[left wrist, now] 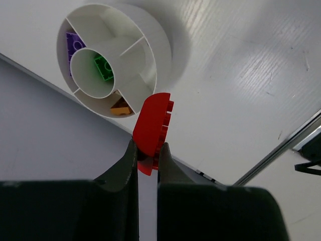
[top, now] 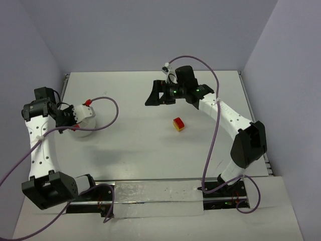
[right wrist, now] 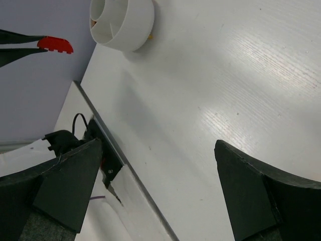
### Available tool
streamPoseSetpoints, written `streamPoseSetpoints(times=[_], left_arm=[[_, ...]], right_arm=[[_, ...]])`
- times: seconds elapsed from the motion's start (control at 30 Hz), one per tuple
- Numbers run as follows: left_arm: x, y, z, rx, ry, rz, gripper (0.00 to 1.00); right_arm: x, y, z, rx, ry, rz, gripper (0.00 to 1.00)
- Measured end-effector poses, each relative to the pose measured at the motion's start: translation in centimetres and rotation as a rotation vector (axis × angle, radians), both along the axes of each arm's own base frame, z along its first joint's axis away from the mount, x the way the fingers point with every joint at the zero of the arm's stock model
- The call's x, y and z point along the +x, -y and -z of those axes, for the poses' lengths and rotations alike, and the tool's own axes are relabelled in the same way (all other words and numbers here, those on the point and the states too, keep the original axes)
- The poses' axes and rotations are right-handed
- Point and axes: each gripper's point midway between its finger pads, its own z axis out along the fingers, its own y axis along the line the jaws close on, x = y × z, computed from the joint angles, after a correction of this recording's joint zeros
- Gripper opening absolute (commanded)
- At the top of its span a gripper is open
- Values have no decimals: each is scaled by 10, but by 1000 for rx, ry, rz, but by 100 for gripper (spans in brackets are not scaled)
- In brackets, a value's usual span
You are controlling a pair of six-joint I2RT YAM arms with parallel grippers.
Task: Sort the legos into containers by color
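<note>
Illumination is bright, even and diffuse in the top view, dimmer and uneven in the wrist views. The tabletop (top: 145, 150) shows streaked glare toward 2 o'clock in both wrist views. The white tub (left wrist: 155, 45) casts a soft shadow toward 2 o'clock. The fingers (right wrist: 60, 191) of the right hand (right wrist: 158, 145) appear dark and defocused.

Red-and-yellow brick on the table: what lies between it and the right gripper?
Nothing. In the top view only bare table separates the red-and-yellow brick from the open right gripper. The right wrist view does not show the brick.
</note>
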Motion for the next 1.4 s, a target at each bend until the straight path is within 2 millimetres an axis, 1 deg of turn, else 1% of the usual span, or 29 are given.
streamPoseSetpoints(times=[0.2,0.33,0.5,0.67,0.83,0.97,1.17,1.33,1.37,1.4], left_arm=[[20,-11,21,15,-56,5,1],[33,-15,27,24,-41,5,2],[44,-20,35,35,-33,2,4],[54,-24,41,40,-29,0,7],[59,-26,46,42,-30,0,11],[57,-24,53,40,-43,3,16],[51,-19,68,35,-78,10,26],[55,-18,73,36,-69,12,39],[56,-18,74,36,-68,10,43],[57,-18,75,36,-68,9,44]], right_arm=[[0,3,5,-25,8,-1,100],[1,6,8,-45,10,5,100],[1,8,10,-58,13,6,100],[0,9,12,-66,10,7,100],[2,11,15,-84,14,17,100],[4,14,18,-103,22,31,100],[8,22,25,-151,31,62,100],[11,30,33,-203,36,87,100],[11,32,34,-214,38,90,100],[12,34,36,-226,40,94,100]])
